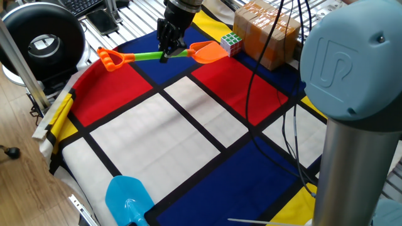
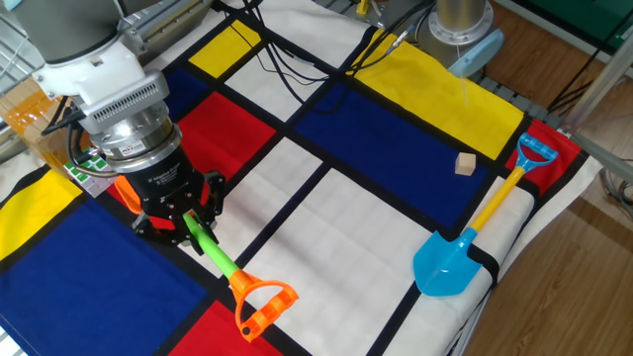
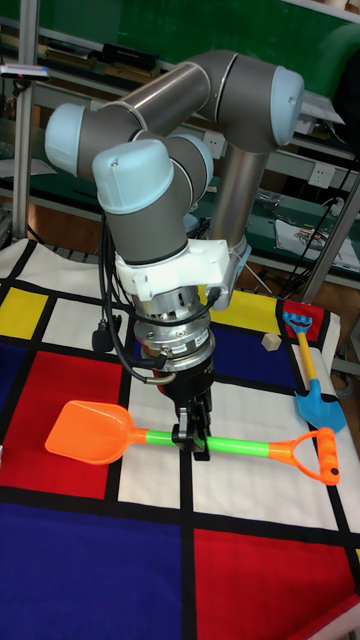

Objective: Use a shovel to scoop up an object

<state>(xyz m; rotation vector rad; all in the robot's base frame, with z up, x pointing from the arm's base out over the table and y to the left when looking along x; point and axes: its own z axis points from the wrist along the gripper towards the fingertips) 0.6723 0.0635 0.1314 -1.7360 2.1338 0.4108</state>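
Colour-block tablecloth (image 1: 188, 119) under shovel (image 1: 157, 55)

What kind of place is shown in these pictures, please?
Probably a robotics lab or workshop: a grey industrial arm stands at a table under a colour-block cloth, toy shovels serve as props, and metal shelving with loose cables stands around.

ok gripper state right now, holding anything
gripper: shut on the orange and green shovel, gripping its green shaft, blade beside the Rubik's cube.
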